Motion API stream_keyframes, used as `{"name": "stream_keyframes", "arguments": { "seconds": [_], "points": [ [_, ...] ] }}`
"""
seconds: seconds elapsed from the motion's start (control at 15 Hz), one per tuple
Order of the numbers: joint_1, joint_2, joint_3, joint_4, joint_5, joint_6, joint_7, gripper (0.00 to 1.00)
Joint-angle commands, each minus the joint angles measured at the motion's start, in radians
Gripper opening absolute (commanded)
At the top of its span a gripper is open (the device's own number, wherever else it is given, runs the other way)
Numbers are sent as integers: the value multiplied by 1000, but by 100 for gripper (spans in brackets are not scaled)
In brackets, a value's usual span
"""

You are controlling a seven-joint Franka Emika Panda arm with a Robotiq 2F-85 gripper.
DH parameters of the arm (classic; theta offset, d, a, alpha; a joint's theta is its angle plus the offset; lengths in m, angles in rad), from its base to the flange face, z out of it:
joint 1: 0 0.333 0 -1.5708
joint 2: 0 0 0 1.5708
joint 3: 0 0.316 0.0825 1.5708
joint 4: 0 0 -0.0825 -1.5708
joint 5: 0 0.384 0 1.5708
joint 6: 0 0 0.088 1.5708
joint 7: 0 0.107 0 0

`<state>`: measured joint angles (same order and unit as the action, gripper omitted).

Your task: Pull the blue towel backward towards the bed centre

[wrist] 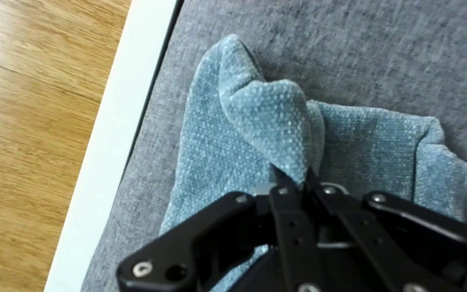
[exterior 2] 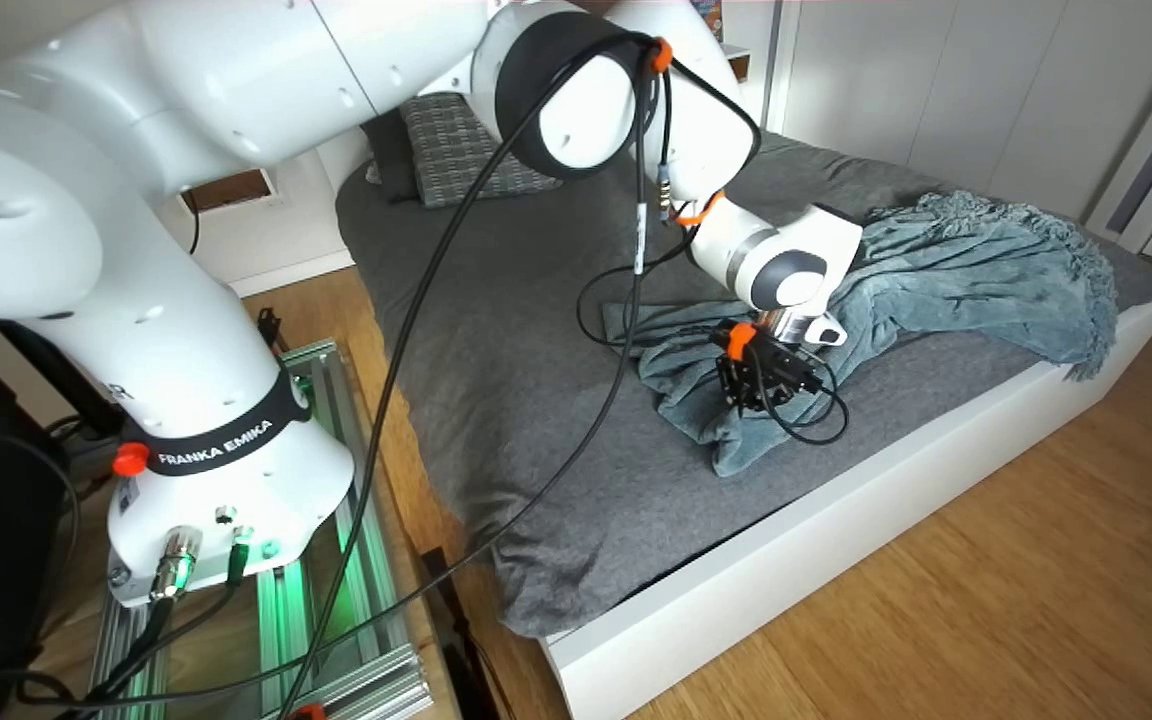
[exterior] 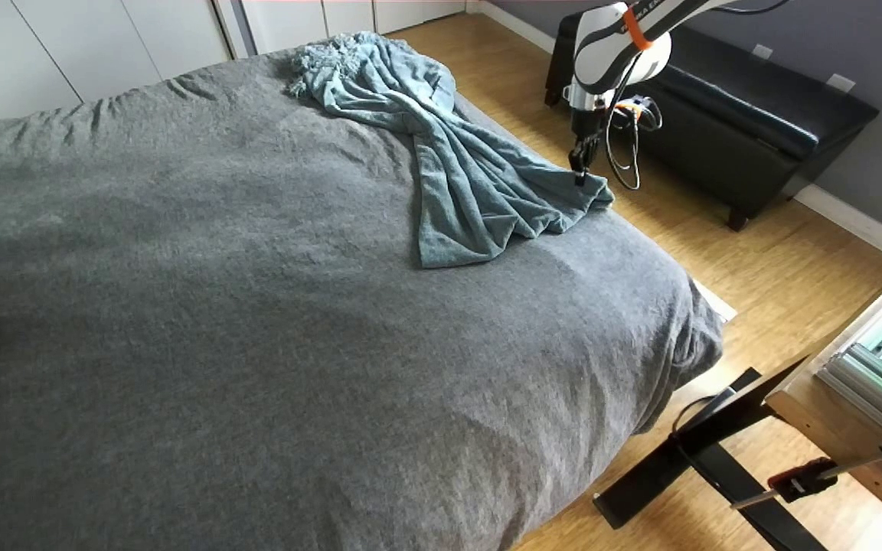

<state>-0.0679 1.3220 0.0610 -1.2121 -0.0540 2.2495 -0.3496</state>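
Note:
The blue towel (exterior: 464, 164) lies bunched and creased across the grey bed (exterior: 257, 275). Its fringed end is far from the robot base, and its hemmed end fans out near the bed's edge. It also shows in an exterior view (exterior 2: 976, 285), partly hidden behind the arm. My gripper (exterior: 580, 176) points down at the towel's corner near the bed's edge. In the wrist view the fingers (wrist: 294, 182) are closed around a raised fold of the towel (wrist: 274, 117). The gripper also shows dark against the towel in an exterior view (exterior 2: 736, 395).
A white bed frame edge (exterior 2: 836, 530) runs along the bed, with wooden floor beyond it. A black bench (exterior: 717, 122) stands by the wall. Pillows (exterior 2: 466, 150) lie at the bed's far end. Loose cables (exterior 2: 576, 460) hang from the arm.

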Motion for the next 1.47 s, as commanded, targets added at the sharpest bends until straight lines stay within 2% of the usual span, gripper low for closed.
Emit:
{"name": "stream_keyframes", "arguments": {
  "seconds": [0.0,0.4,0.67,0.87,0.93,1.13,1.4],
  "points": [
    [7,-123,44,-146,5,11,-24,2],
    [70,-318,101,-408,-42,138,-70,2],
    [125,-433,109,-575,-117,165,-123,2],
    [124,-511,140,-698,-167,179,-199,2],
    [134,-404,120,-537,-141,164,-146,7],
    [131,-454,128,-609,-159,182,-178,7],
    [129,-465,128,-624,-160,183,-187,7]
  ]
}}
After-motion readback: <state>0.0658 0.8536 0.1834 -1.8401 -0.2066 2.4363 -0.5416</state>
